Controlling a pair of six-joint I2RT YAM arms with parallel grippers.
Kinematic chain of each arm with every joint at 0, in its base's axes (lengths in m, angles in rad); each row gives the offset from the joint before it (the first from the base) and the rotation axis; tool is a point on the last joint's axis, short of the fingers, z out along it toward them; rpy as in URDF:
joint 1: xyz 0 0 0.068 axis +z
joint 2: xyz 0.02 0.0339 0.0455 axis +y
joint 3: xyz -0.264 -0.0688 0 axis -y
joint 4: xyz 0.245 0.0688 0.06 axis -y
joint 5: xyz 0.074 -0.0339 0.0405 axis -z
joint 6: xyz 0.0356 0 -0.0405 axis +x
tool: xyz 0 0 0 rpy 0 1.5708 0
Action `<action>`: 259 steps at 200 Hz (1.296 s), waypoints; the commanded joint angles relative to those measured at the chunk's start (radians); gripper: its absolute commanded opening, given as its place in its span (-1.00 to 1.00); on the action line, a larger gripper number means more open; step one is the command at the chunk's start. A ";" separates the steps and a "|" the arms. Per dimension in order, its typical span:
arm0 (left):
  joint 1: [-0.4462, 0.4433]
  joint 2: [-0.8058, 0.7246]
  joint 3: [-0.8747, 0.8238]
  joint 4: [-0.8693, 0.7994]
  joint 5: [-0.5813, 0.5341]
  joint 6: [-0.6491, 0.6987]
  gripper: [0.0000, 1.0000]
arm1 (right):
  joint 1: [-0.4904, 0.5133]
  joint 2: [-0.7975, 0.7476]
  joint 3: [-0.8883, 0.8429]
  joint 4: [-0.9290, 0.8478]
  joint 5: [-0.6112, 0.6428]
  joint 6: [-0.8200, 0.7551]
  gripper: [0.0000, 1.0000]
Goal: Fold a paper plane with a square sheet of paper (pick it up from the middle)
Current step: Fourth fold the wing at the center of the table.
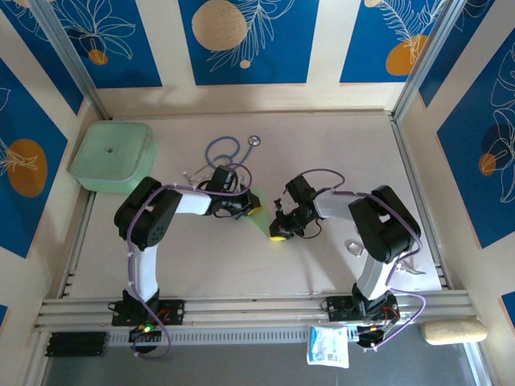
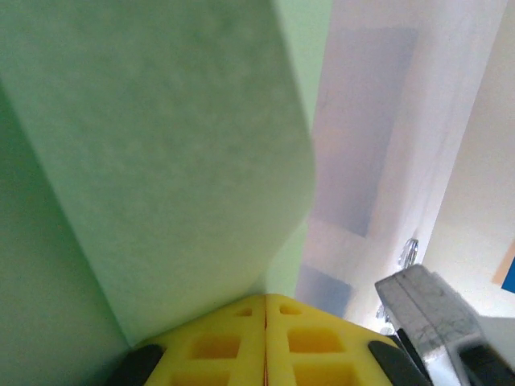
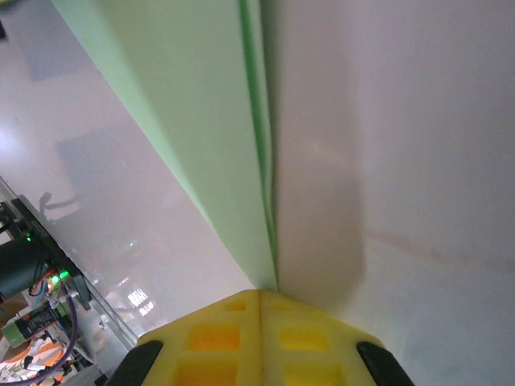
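Evidently a mid-fold creasing step is in hand: the thin pale green square sheet of paper, folded into a tapering wedge, sits over the middle of the pale table top. The left gripper is clamped tight on its far-left end and the right gripper pinches the folded edge at its near-right end. Its long axis runs diagonally from far left to near right with a pointed nose discernible at the near-right end. In my judgement, the next move calls for setting that crease flat without tearing.
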 commanded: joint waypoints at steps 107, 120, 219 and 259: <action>0.005 0.032 -0.026 -0.093 -0.044 -0.004 -0.82 | 0.051 0.066 0.201 -0.053 0.133 0.006 -0.91; 0.004 0.031 -0.023 -0.085 -0.034 -0.003 -0.81 | 0.050 0.081 0.200 -0.050 0.140 0.007 -0.92; 0.004 -0.075 0.036 -0.129 0.000 0.164 -0.71 | 0.018 0.097 0.056 -0.103 0.086 -0.043 -0.92; -0.019 -0.100 -0.002 -0.087 0.020 0.173 -0.74 | 0.019 0.113 0.079 -0.108 0.072 -0.031 -0.92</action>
